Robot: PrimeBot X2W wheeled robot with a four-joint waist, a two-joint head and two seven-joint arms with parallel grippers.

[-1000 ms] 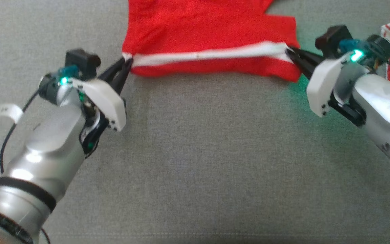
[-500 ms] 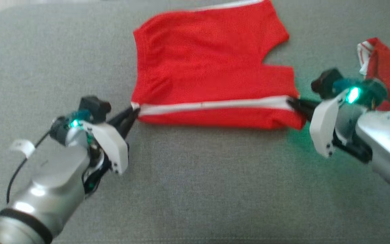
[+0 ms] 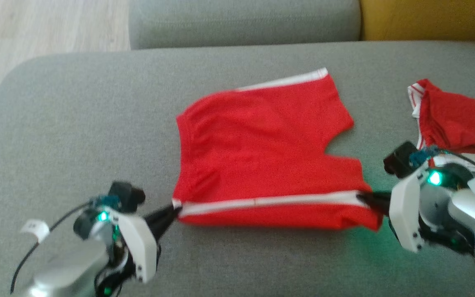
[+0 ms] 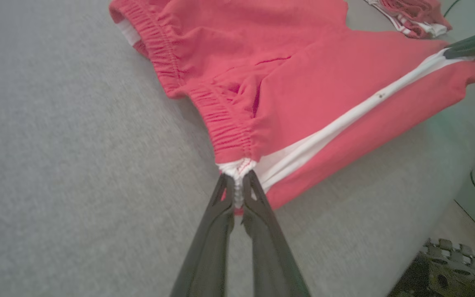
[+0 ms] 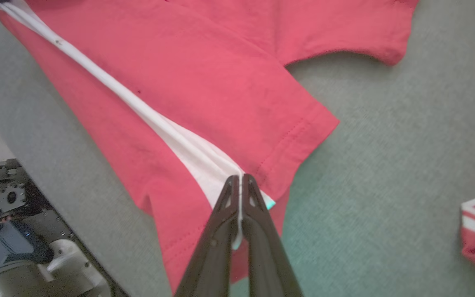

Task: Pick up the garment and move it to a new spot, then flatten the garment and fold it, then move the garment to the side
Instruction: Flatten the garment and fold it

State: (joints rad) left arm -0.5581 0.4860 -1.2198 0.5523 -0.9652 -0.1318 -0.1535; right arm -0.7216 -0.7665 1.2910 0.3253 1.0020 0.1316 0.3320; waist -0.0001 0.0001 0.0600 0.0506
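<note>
The garment [image 3: 258,152] is a pair of red shorts with white side stripes, spread on the grey sofa seat [image 3: 76,123]. Its near edge, along the white stripe [image 3: 270,201], is stretched between both grippers. My left gripper [image 3: 174,210] is shut on the waistband end of that stripe; the left wrist view shows its fingers [image 4: 258,198] pinching the white waistband corner [image 4: 236,168]. My right gripper [image 3: 361,198] is shut on the leg-hem end of the stripe, seen in the right wrist view as fingertips [image 5: 249,194] clamped on the white band [image 5: 196,159].
A second red-and-white garment [image 3: 456,119] lies crumpled at the right, behind my right arm. The sofa's back cushion [image 3: 241,20] and a yellow cushion [image 3: 427,18] sit at the far edge. Wood floor [image 3: 35,29] shows beyond the sofa's left corner.
The head view has tilted up, so the whole picture slid down and the sofa back came into view. Both grippers keep hold of the stripe's two ends, drawing the shorts toward the near edge.
</note>
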